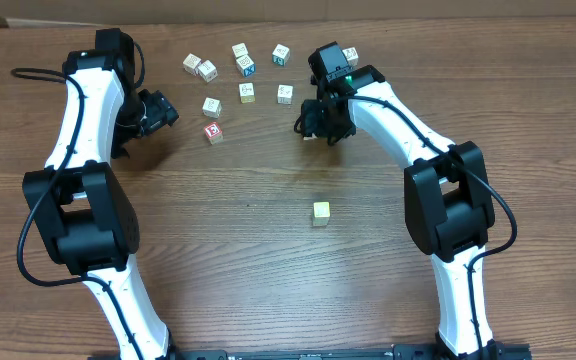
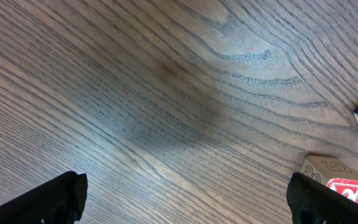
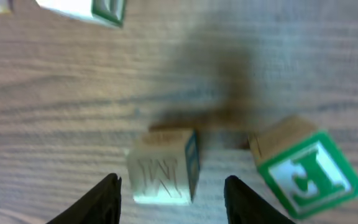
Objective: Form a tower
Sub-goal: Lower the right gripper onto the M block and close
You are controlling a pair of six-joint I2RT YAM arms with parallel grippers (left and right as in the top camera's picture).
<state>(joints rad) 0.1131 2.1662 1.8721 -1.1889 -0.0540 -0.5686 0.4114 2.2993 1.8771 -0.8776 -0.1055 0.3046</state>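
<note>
Tower [image 1: 320, 211] stands alone on the open front middle of the wooden table [image 1: 218, 260], well apart from both arms and from the other blocks. From overhead only its pale yellow top face shows, with a sliver of side below it. How many cubes sit under that face cannot be told from above, and neither can any lean. Its top edges lie roughly square to the table's edges.

Behind it, toward the far side, the right gripper [image 3: 169, 186] hangs low over the table with its fingers moderately apart. A pale wooden cube with an M [image 3: 163, 174] on the near face and a blue side sits between the fingers, with a gap on each side, so nothing is gripped. Just right of it in the blurred wrist view a green-bordered cube [image 3: 306, 171] with a green letter on white sits tilted on the table.

Loose cubes [image 1: 243, 62] lie scattered along the far edge. At the left, the left gripper [image 2: 185, 193] is spread wide over bare wood and holds nothing. A red-faced cube [image 2: 347, 190] lies just beyond its right fingertip.
</note>
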